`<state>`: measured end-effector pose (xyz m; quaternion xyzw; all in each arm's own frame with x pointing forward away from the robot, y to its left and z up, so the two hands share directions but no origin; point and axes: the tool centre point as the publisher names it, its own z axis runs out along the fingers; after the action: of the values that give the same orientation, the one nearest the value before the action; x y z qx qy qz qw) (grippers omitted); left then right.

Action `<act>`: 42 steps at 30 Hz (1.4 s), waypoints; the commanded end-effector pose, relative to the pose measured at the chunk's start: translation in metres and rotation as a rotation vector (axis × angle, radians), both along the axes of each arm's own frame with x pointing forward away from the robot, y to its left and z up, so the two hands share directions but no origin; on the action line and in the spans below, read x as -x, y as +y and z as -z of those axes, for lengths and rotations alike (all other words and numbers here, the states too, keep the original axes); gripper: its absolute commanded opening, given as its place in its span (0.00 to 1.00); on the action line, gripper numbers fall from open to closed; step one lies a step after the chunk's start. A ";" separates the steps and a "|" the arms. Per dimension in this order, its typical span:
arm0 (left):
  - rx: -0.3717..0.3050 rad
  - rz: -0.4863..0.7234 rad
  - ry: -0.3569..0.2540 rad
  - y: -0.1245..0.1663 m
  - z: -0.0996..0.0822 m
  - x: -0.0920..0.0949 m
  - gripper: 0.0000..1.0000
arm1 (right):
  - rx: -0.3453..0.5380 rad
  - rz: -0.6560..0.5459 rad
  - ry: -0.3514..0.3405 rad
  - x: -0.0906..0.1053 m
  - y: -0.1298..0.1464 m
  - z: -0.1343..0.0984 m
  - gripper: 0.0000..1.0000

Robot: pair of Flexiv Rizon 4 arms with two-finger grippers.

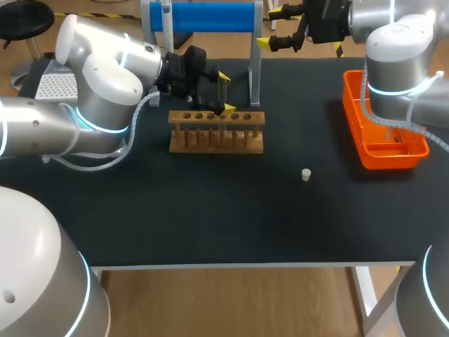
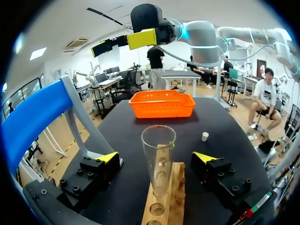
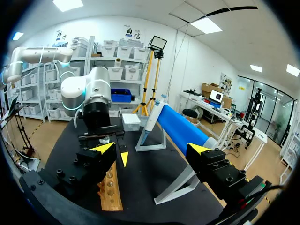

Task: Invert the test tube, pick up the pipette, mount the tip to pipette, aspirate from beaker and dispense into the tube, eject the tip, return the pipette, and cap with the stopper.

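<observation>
Your left gripper is sitting with gaps either side of the test tube; the blue stand is clear of both fingers.

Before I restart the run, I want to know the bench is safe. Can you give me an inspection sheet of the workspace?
Surface: black table; no spills seen.
Job's things: glass tube upright, mouth up, in wooden rack; stopper loose on the table; pipette on blue stand.
Clutter: orange basket at the right side.
Grippers: left end effector open, either side of the tube; right end effector open, empty.
Cables: hose loops off the left arm.
Surroundings: nothing seen reaching in.
</observation>
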<state>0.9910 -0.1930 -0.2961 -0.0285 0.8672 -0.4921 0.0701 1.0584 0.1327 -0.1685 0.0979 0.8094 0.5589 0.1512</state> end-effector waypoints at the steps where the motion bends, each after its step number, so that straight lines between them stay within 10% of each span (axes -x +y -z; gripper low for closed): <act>1: 0.001 0.003 0.001 0.000 0.001 -0.001 1.00 | 0.001 -0.002 0.002 -0.001 -0.001 0.000 1.00; 42: -0.002 0.012 -0.001 -0.003 0.005 -0.006 1.00 | 0.001 -0.002 0.002 -0.001 -0.001 0.000 1.00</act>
<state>0.9972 -0.1961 -0.3004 -0.0231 0.8680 -0.4914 0.0673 1.0584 0.1327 -0.1684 0.0979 0.8094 0.5590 0.1512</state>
